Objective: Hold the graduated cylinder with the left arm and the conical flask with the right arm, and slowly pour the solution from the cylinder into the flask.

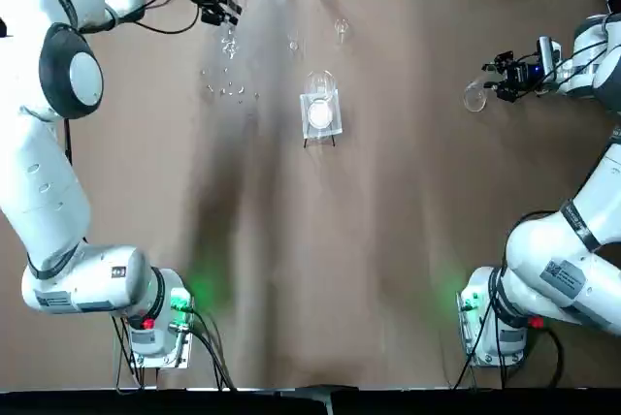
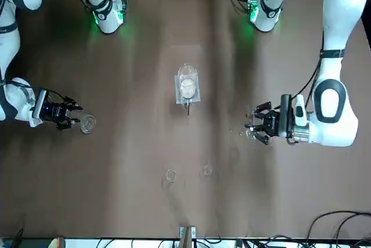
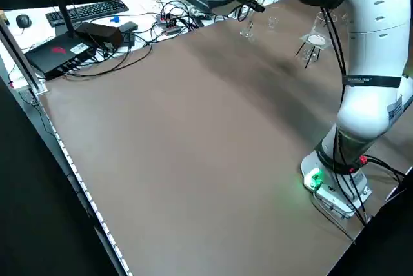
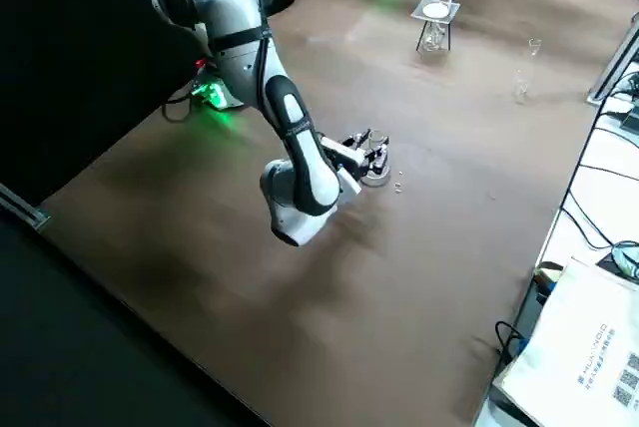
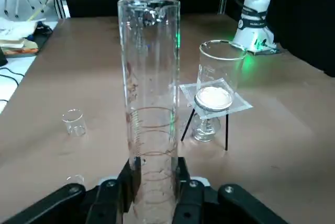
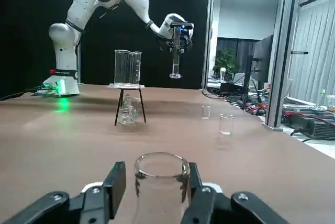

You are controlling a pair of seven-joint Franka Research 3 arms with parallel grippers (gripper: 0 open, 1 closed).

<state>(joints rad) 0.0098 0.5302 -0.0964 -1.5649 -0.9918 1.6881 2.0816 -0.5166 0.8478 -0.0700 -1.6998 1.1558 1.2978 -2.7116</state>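
Graduated cylinder [image 5: 151,93] stands vertical, mouth up, pinched between the left gripper's [image 5: 158,182] jaws at far left; at far right, the right gripper [image 6: 158,185] clasps the upright conical flask [image 6: 159,200].

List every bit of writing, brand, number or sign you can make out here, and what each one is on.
"FRANKA RESEARCH 3": dark band on the left arm, left side view; small, the least sure.
Printing on the white bag or sheet, with square codes: too blurred to read.
White label on the black box: too small.
Graduation marks on the cylinder: no figures readable.
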